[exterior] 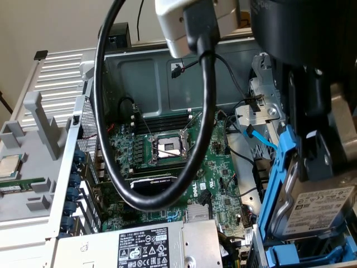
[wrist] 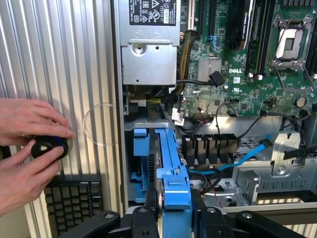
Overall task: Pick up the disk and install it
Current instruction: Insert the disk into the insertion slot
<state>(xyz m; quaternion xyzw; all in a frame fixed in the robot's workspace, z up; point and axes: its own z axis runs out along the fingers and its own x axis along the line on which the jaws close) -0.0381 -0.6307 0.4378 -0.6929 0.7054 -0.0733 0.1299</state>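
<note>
The disk, silver with a white printed label, stands on edge in its bright blue carrier frame at the exterior view's lower right, over the corner of the open computer case. My gripper comes down on it from above and is shut on the disk. In the wrist view the disk shows edge-on, its blue carrier running away from my gripper between the black fingers, down into the drive bay beside the case wall.
The grey power-supply box sits next to the bay. Beyond it lies the motherboard with its open CPU socket. A black cable loop hangs before the exterior camera. A person's hands hold a black knob on the ribbed panel.
</note>
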